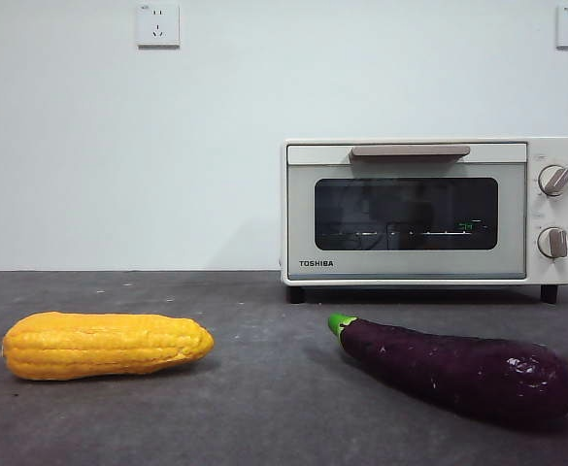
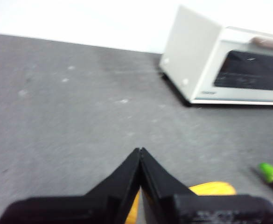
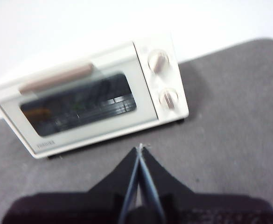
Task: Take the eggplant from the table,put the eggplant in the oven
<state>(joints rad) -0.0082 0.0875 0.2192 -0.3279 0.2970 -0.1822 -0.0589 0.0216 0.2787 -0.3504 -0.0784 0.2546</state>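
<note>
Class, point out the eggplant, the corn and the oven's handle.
eggplant (image 1: 458,371), front view, middle of its purple body.
corn (image 1: 104,345), front view, middle of the cob.
oven handle (image 1: 410,151), front view, centre of the taupe bar.

The oven (image 1: 429,211) carries the brand name "TOSHIBA" in small dark capitals at the lower left corner of its door frame, clear in the front view. A small green lit figure shows behind the dark glass door, too small to read. Fine print sits by the two knobs, also unreadable. In both wrist views the brand mark is only a blurred smudge.
</note>
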